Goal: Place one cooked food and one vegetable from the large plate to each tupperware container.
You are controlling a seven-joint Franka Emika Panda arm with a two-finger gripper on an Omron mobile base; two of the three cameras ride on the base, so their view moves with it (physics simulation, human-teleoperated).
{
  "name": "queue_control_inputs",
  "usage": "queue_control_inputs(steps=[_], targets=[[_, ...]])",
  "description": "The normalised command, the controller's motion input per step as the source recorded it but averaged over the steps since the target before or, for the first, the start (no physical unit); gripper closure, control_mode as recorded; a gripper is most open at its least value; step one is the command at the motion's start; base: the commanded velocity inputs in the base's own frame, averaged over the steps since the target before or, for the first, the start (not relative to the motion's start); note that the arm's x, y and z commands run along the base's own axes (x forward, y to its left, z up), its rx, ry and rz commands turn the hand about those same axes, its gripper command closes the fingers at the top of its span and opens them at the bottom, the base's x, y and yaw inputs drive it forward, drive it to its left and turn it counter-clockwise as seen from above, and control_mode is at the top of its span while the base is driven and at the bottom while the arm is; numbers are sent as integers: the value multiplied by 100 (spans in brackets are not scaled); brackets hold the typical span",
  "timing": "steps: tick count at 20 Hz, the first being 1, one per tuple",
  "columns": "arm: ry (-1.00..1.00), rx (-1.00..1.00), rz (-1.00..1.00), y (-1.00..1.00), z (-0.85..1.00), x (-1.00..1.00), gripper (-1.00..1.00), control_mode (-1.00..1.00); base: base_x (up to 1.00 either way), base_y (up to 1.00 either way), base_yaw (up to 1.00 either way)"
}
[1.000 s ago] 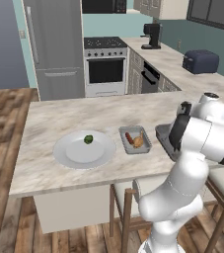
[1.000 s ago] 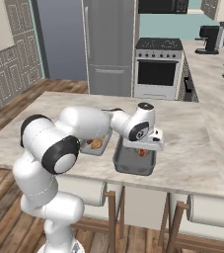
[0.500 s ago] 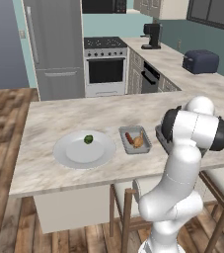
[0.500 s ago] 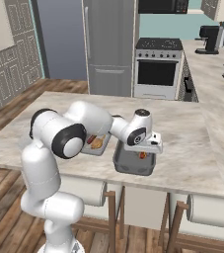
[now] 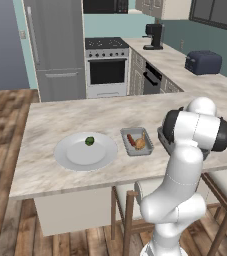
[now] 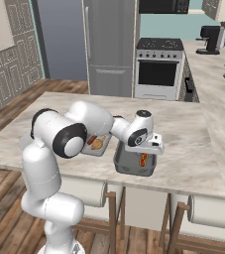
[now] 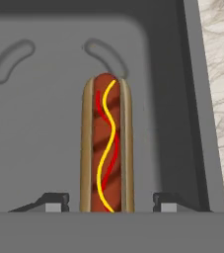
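Right now the hot dog (image 7: 106,143) lies flat in the dark tray (image 7: 39,123), its long axis running straight away from the gripper (image 7: 106,201), centred between the two spread finger tips (image 7: 55,201); the fingers stand apart on either side, gripping nothing. Beside it, the light tray (image 5: 136,141) holds the sausage and bulb. On the large plate (image 5: 67,157) sits the green vegetable (image 5: 89,141). No readable writing anywhere.

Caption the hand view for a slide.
Hot dog lying in the dark tray, between the open end effector's fingertips.
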Motion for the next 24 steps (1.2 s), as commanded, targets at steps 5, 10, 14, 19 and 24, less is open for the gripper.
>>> queue_control_inputs(steps=[5, 10, 14, 19, 24], targets=[[0, 0, 1, 1, 0, 0, -100, -100, 0, 0, 0], [2, -4, -4, 47, 49, 0, -100, -100, 0, 0, 0], [0, 1, -12, 83, 99, 10, -100, -100, 0, 0, 0], [0, 3, -1, 99, 53, 0, -100, -100, 0, 0, 0], [-4, 7, 0, 100, 21, 0, -100, -100, 0, 0, 0]])
